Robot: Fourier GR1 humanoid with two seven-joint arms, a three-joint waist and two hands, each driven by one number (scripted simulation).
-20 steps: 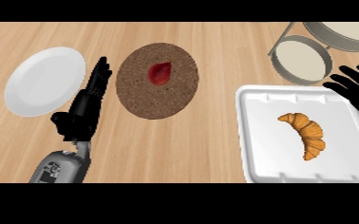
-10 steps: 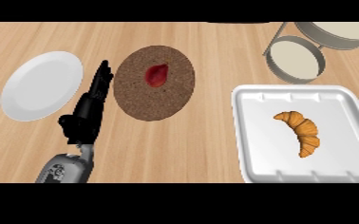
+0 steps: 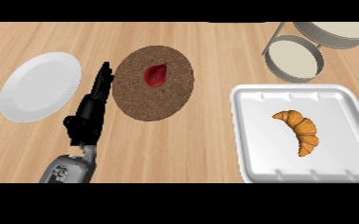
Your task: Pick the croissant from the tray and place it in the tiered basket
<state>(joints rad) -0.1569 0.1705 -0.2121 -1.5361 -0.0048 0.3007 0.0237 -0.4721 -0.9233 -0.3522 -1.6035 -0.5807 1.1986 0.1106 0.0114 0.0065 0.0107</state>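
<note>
A golden croissant (image 3: 300, 131) lies curved in the white tray (image 3: 252, 137) at the lower right. The tiered basket (image 3: 303, 52), grey wire with cream round shelves, stands at the upper right, partly cut off by the edge. My left hand (image 3: 89, 109) shows at the lower left with straight fingers pointing up, between the white plate and the cork mat; it holds nothing. My right hand appears nowhere in the view.
A white plate (image 3: 38, 85) sits at the far left. A round brown cork mat (image 3: 154, 83) lies in the middle with a red piece (image 3: 155, 74) on it. Bare wooden counter lies between the mat and the tray.
The right hand, seen at the right edge a second ago, has left the view. The left hand stays in its place; the whole scene has shifted slightly in the view.
</note>
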